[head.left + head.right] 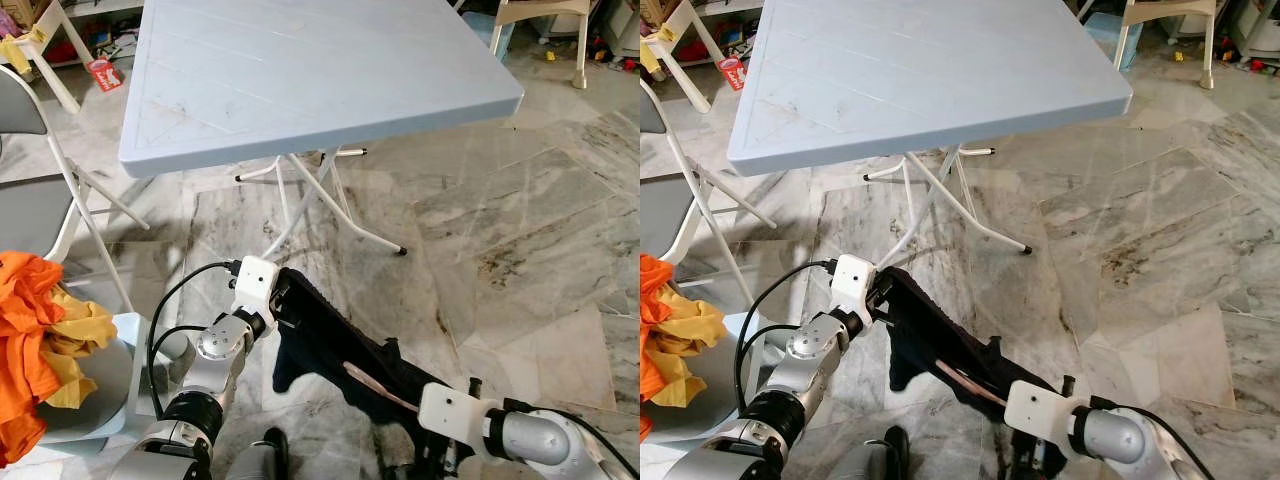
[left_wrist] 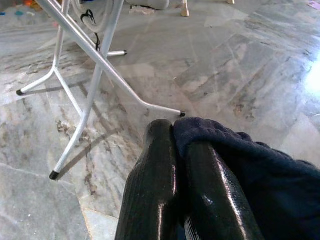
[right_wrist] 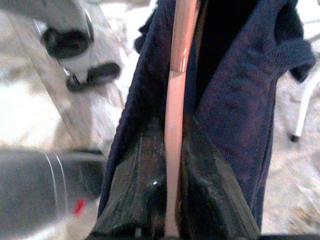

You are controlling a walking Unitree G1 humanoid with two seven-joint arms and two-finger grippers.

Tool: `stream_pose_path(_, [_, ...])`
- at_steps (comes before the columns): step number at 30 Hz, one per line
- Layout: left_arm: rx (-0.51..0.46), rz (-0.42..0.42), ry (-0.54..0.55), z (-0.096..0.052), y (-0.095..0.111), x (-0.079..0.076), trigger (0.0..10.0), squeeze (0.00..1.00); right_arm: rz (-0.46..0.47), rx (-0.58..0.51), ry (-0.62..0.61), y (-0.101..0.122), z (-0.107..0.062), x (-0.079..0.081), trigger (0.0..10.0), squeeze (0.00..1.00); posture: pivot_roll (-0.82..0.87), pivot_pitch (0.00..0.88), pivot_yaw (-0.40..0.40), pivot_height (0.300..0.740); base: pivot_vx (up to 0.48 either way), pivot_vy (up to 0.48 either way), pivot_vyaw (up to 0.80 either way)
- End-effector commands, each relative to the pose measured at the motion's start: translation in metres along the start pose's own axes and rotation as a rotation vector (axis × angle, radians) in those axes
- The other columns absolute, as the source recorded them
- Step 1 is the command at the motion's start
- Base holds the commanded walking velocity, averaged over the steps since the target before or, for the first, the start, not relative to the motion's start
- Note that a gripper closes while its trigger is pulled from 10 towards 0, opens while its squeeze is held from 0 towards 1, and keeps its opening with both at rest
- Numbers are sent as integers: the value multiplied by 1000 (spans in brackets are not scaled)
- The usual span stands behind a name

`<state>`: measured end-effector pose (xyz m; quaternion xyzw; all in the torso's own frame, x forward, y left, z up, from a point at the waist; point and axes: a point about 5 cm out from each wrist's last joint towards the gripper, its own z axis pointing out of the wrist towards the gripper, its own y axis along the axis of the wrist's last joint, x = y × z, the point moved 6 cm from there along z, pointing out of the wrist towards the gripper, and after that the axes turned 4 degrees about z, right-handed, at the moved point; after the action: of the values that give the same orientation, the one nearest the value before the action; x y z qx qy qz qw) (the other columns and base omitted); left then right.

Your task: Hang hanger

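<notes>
Fingers (image 3: 200,195) of right gripper (image 3: 172,200) clamp the pink hanger (image 3: 176,75); left gripper (image 2: 182,175) pinches the dark garment (image 1: 330,345) stretched between them. Risk: uneven pull slides cloth off the hanger, or the thin bar twists out of the grip

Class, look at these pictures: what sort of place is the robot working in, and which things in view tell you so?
Probably a room in a home: marble floor, a folding table, a chair and a pile of clothes. Both grippers hold a dark garment.
</notes>
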<state>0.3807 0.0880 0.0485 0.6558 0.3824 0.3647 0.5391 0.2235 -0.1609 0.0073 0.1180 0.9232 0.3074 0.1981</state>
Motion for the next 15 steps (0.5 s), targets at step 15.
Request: stream_pose_path(15, [42,45,96,-11,-9,31,0,0,296,-283,-132,19,-85,-47,10000,0,-159,211,75,740,0,0,0])
